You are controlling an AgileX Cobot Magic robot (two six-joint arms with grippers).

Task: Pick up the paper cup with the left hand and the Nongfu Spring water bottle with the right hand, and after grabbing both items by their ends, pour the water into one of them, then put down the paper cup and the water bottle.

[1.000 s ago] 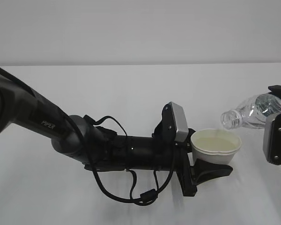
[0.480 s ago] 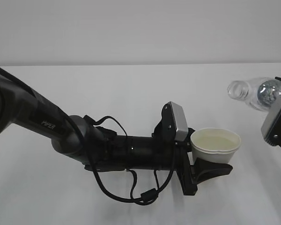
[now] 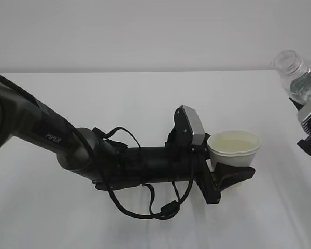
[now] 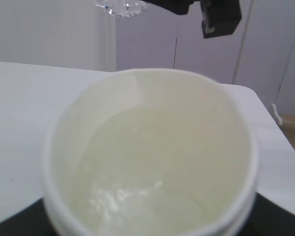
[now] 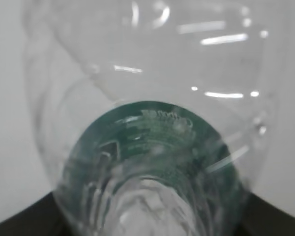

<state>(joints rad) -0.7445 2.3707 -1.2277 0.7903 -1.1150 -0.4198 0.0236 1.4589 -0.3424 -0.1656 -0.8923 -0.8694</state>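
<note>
The white paper cup (image 3: 234, 148) stays upright between the black fingers of my left gripper (image 3: 232, 171), which is shut on its lower part just above the table. In the left wrist view the paper cup (image 4: 152, 147) fills the frame with a shallow layer of clear water (image 4: 137, 191) inside. The clear Nongfu Spring water bottle (image 3: 296, 72) hangs at the far right, raised, its open mouth pointing up and left, well clear of the cup. My right gripper (image 3: 307, 96) is shut on its lower end. Close up, the bottle (image 5: 152, 73) shows its green label (image 5: 152, 142).
The white table (image 3: 145, 104) runs back to a pale wall. The left arm marked PIPER (image 3: 52, 137) lies low across the left half with loose black cables (image 3: 145, 207) under it. The bottle mouth (image 4: 120, 6) shows up and to the right of the cup.
The bottle has swung from tilted, mouth over the cup, up and to the right, its mouth now pointing upward. The cup in the left gripper has shifted slightly left.
</note>
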